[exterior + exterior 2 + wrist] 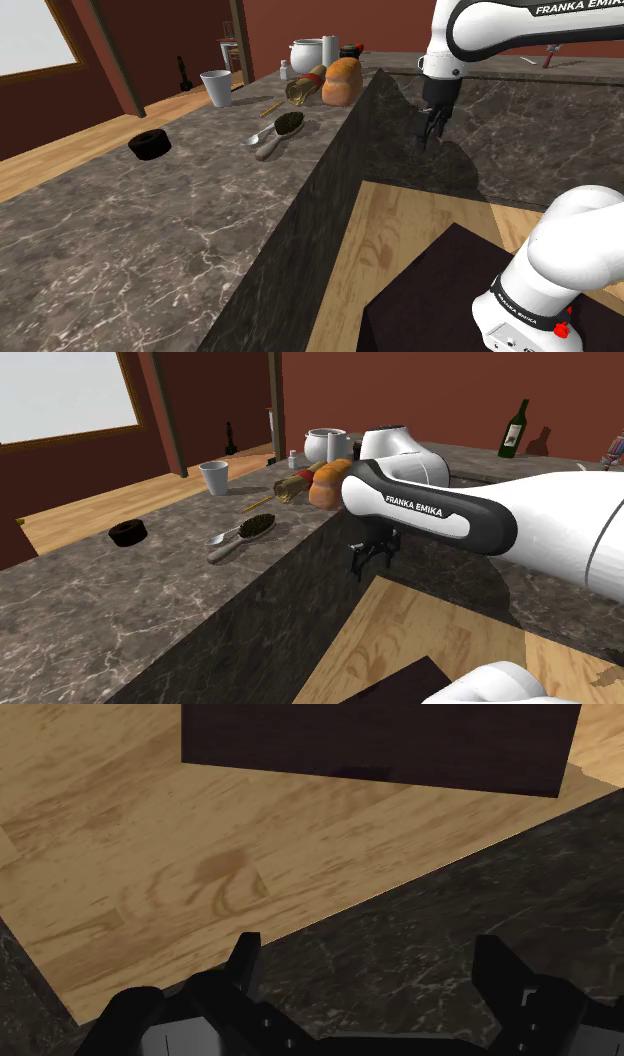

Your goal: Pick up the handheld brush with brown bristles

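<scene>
Spread pincer (429,139) by counter (150,230) edge, well apart from brush (279,134)

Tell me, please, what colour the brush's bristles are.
The bristles are very dark brown, nearly black; clearest in the shoulder view.

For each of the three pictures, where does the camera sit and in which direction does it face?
Shoulder view: beside the stand, looking down over the dark marble counter; the arm and claw show.
Second exterior view: close behind the arm, facing the counter's corner much as the shoulder view does; arm and claw show.
Wrist view: on the hand, looking down at the wooden floor and counter edge; the claw's open fingers show.
Shared: both exterior views hold the brush and the white cup.
</scene>
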Robot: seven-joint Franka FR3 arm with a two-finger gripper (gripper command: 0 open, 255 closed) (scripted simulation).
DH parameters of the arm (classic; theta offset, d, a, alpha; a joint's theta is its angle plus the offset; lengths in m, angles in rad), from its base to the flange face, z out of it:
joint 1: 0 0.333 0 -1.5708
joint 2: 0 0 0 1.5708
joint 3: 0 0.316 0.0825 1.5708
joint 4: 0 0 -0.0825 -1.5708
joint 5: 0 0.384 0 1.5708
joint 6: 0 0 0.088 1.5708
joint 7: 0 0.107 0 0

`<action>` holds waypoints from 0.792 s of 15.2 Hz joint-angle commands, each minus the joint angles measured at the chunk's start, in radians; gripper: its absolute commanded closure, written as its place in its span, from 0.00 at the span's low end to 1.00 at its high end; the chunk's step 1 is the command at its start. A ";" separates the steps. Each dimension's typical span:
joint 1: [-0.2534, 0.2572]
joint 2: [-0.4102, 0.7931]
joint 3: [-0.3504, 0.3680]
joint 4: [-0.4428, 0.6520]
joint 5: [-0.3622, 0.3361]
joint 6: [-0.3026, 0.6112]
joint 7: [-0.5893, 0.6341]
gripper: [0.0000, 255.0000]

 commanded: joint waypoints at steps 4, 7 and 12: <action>0.004 0.048 0.074 0.023 0.045 0.046 0.136 0.00; 0.003 0.111 0.146 0.063 0.078 0.092 0.271 0.00; -0.015 0.244 0.260 0.165 0.098 0.162 0.495 0.00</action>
